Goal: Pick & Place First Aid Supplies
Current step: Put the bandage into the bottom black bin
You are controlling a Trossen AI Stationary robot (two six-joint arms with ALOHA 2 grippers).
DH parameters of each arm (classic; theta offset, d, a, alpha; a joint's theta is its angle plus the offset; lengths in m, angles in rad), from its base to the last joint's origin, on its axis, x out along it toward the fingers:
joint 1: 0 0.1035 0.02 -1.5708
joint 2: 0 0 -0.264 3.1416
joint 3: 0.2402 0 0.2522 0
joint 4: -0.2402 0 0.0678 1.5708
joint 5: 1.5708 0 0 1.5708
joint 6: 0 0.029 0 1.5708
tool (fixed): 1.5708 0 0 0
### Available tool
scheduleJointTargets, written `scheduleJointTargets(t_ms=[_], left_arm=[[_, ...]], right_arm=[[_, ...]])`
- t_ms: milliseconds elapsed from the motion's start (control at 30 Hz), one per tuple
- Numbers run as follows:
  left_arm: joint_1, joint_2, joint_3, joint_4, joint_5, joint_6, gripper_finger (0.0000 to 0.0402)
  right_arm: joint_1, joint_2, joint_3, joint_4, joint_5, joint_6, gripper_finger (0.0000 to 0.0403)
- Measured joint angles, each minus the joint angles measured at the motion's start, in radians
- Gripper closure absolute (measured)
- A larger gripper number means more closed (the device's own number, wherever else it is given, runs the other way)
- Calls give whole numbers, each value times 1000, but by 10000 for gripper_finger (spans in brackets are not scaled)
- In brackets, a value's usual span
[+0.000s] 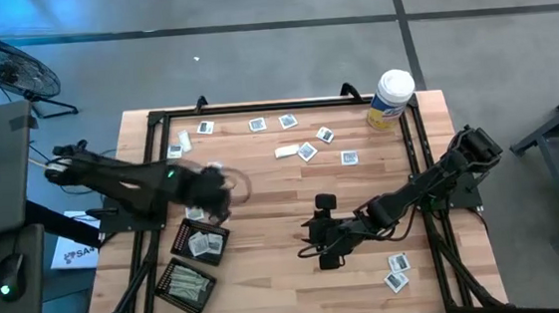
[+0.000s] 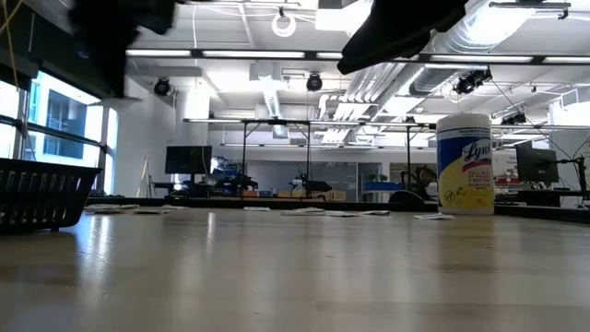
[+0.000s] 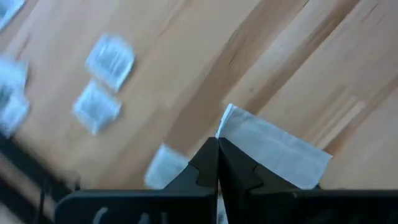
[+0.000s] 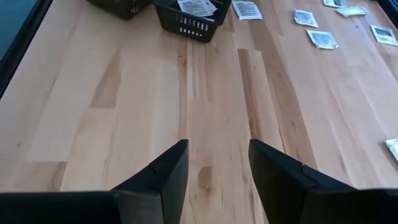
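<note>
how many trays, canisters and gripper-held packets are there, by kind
black mesh trays: 2
white canister: 1
packet held in the left gripper: 1
total: 4

The pale butcher-block wooden worktop [image 4: 124,93] looks smooth and faintly glossy, the small black mesh plastic trays [image 1: 190,268] matt.

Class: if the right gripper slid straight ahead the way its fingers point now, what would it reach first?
Bare table first; the right gripper then probably meets the black mesh tray holding packets, though depth is uncertain.
</note>
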Motion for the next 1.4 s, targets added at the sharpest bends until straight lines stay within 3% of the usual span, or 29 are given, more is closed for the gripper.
scheduleJointTargets(t_ms=[100,233,533,700,833,1033,1300,1400], left_arm=[[-155,-25,-32,-53,-34,-249,401],[-332,-24,-73,-45,-33,-447,401],[-666,-8,-70,19,129,-860,401],[-803,46,-70,41,114,-1130,401],[-820,103,-71,44,111,-1232,401],[-818,181,-71,141,212,-1243,401],[-818,259,-71,158,216,-1292,397],[-818,294,-71,157,278,-1292,382]], right_arm=[[0,0,0,0,-5,-3,242],[0,0,0,4,-5,-4,244],[-3,0,0,9,10,-15,245],[-15,0,0,9,6,-53,245],[-35,0,0,14,-23,-109,246],[-78,0,0,42,-113,-211,247],[-116,0,0,96,-132,-347,246],[-127,0,0,105,-142,-354,246]])
